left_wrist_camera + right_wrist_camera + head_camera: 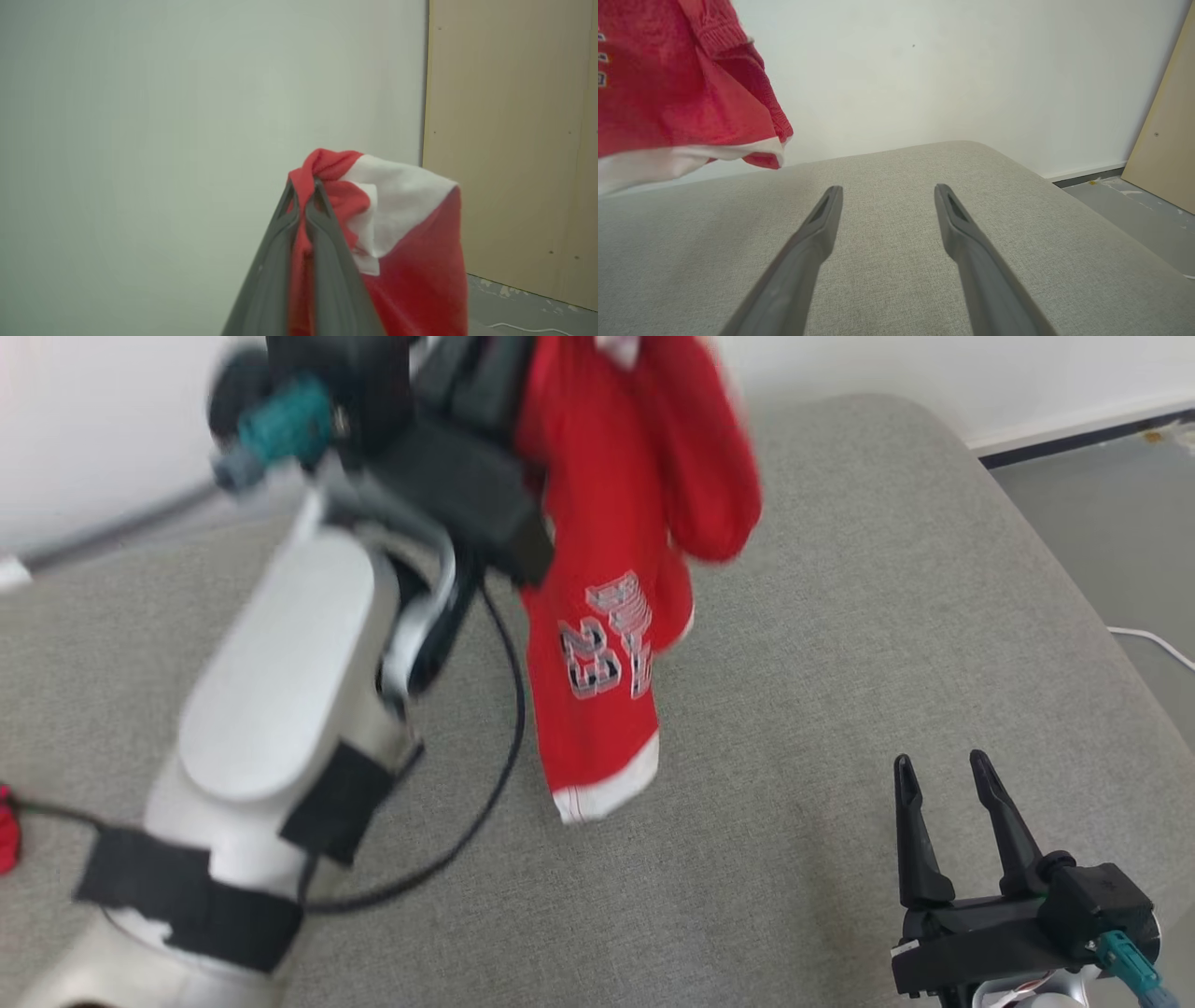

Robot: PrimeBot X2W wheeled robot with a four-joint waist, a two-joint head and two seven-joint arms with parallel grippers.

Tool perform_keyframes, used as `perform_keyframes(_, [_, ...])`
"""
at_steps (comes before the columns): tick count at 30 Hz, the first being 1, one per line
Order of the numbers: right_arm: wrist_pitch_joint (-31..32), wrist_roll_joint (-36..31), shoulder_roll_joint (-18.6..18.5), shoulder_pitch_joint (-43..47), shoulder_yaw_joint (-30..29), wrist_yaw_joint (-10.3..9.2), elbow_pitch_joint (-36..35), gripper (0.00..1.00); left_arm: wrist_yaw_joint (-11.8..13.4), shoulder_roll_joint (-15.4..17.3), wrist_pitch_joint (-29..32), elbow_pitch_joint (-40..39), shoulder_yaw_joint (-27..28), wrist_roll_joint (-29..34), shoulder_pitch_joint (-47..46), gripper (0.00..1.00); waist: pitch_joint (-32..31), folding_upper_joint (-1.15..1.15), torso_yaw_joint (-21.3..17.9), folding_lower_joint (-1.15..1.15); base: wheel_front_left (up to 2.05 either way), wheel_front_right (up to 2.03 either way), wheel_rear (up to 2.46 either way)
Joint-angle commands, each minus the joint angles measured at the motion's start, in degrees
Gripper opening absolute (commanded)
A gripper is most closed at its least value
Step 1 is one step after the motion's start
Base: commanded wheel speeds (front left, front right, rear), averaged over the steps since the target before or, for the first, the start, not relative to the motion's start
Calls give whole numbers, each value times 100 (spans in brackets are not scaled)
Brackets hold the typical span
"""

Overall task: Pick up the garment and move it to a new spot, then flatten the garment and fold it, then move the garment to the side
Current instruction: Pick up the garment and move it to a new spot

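Note:
The garment (pixel 616 569) is red with white trim and a printed 23. It hangs in the air above the grey cushioned surface (pixel 840 644), held from the top. In the left wrist view my left gripper (pixel 303 186) is shut on a bunched red fold of the garment (pixel 411 261), which drapes to the right of the fingers. My left arm rises high at the left of the head view. My right gripper (pixel 943 775) stands open low at the right, with nothing between its fingers (pixel 822 219). The garment's hem (pixel 682 158) hangs up and to the left of it.
The grey cushion's rounded far edge meets a white wall (pixel 948 70). To the right lie grey floor (pixel 1111 523), a white cable (pixel 1153 644) and a beige panel (pixel 509 140). A small red item (pixel 7 831) sits at the left edge.

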Motion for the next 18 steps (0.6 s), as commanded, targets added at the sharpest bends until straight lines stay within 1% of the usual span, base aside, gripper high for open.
perform_keyframes(1, [-26, 16, 11, -20, -18, -10, -23, 100, 97, 56, -78, 86, -17, -70, 496, 0, 93, 1, -39, 1, 0, 0, 0])
perform_keyframes(5, [-26, 0, 8, -74, -3, -10, -26, 100, 304, 92, -326, 294, 11, -195, 1413, 0, 146, 1, -46, 1, 0, 0, 0])
perform_keyframes(7, [-20, -7, 9, -82, 11, -10, -29, 100, 386, 186, -421, 486, -20, -128, 1783, 0, 174, 1, -36, 1, 0, 0, 0])
perform_keyframes(11, [-16, -35, 7, -107, 25, -10, 7, 100, 380, 177, -563, 916, -51, -262, 2359, 0, 193, 1, 33, 1, 0, 0, 0])
perform_keyframes(12, [-17, -48, 7, -110, 30, -10, 18, 100, 378, 183, -604, 1001, -78, -243, 2428, 42, 184, 1, 59, 1, 0, 0, 0])
perform_keyframes(13, [-17, -60, 8, -111, 19, -10, 28, 100, 368, 159, -649, 1075, -98, -251, 2486, 92, 165, 1, 96, 1, 0, 0, 0])
perform_keyframes(14, [-17, -62, 9, -113, 25, -10, 33, 100, 362, 136, -714, 1115, -91, -267, 2524, 100, 142, 1, 131, 1, 0, 0, 0])
perform_keyframes(18, [-17, -129, 8, -54, -35, -10, 28, 100, 335, 92, -966, 1049, -28, -267, 2580, 100, -31, 1, 355, 1, 0, 0, 0])
